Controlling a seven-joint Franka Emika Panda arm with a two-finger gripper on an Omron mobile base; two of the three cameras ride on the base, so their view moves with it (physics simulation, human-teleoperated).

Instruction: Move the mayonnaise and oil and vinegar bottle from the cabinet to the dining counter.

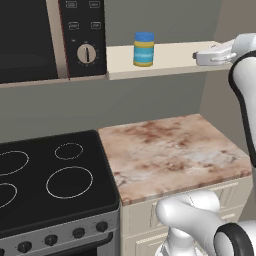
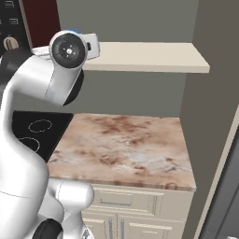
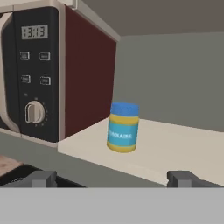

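Observation:
The mayonnaise [image 1: 144, 49], a short jar with a blue lid and yellow and light-blue bands, stands upright on the beige cabinet shelf [image 1: 175, 56], a little right of the microwave. In the hand view the jar [image 3: 123, 127] sits ahead, near the front edge of the shelf board [image 3: 175, 151], towards its left end. My gripper [image 1: 196, 56] hovers at shelf height to the right of the jar, pointing left at it and well apart from it. Its two fingertips [image 3: 43, 178] stand wide apart, so the gripper [image 3: 113, 179] is open and holds nothing. The oil and vinegar bottle and the dining counter are out of view.
The black microwave [image 1: 50, 35] closes off the shelf's left end, its dark red side [image 3: 89, 74] near the jar. Below lie the black stove [image 1: 50, 175] and the marble worktop [image 1: 170, 150]. A grey wall [image 2: 214, 93] bounds the shelf [image 2: 149, 58] on the right.

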